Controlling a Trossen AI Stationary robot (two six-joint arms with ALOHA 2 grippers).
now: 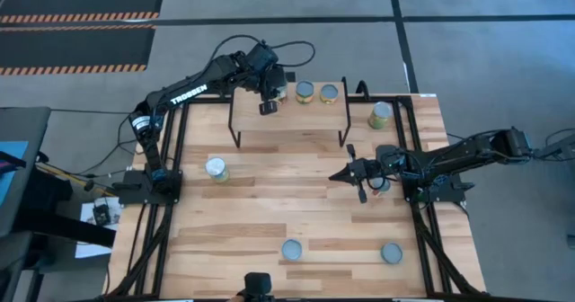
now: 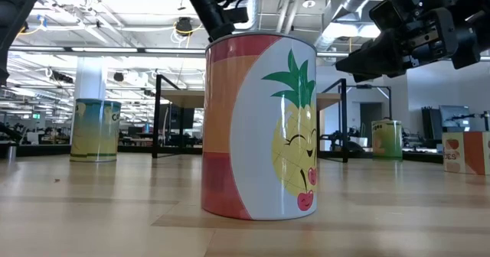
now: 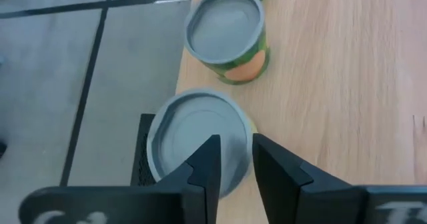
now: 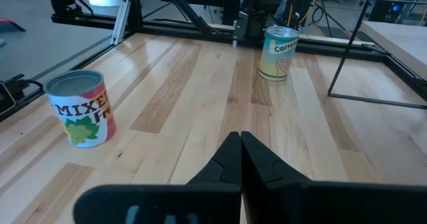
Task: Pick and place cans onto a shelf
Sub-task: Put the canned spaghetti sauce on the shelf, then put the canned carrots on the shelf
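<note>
Three cans stand in a row on the shelf (image 1: 289, 122) at the table's (image 1: 305, 212) far edge, and the left gripper (image 3: 232, 167) hangs directly over the left-most can (image 3: 193, 141), jaws slightly parted above its silvery lid, not gripping it. A green-labelled can (image 3: 227, 37) stands just beside it. The right gripper (image 4: 240, 159) waits over the table's right-hand middle with jaws pressed together and empty; a carrot can (image 4: 277, 53) stands well beyond them.
</note>
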